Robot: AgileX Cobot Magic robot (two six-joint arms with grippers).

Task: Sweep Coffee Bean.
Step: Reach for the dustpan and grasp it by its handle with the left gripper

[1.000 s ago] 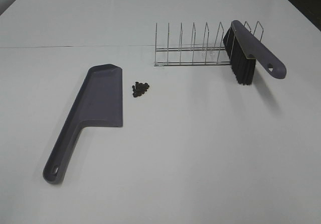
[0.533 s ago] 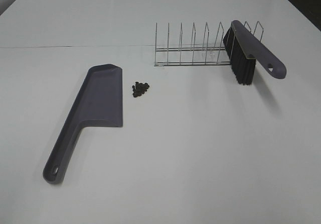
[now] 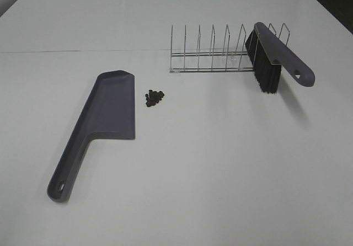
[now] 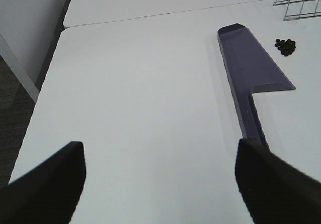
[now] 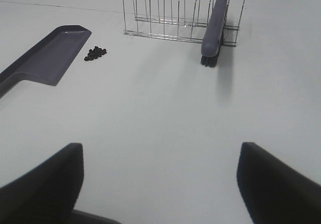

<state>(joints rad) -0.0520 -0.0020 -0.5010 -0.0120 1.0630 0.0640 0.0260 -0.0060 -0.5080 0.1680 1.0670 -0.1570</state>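
A small heap of dark coffee beans (image 3: 154, 97) lies on the white table, just right of the grey-purple dustpan (image 3: 108, 112), which lies flat with its handle toward the front left. The beans also show in the left wrist view (image 4: 285, 45) and the right wrist view (image 5: 96, 53). The dustpan shows in both too (image 4: 251, 73) (image 5: 45, 58). A grey-purple brush (image 3: 281, 53) with black bristles rests in a wire rack (image 3: 212, 55) at the back right; the right wrist view shows it as well (image 5: 214, 25). My left gripper (image 4: 160, 184) and right gripper (image 5: 160, 184) are open, empty and well back from everything.
The wire rack (image 5: 165, 18) has several upright dividers. The table's left edge (image 4: 47, 78) drops to the floor beside my left gripper. A seam (image 3: 83, 51) runs across the table behind the dustpan.
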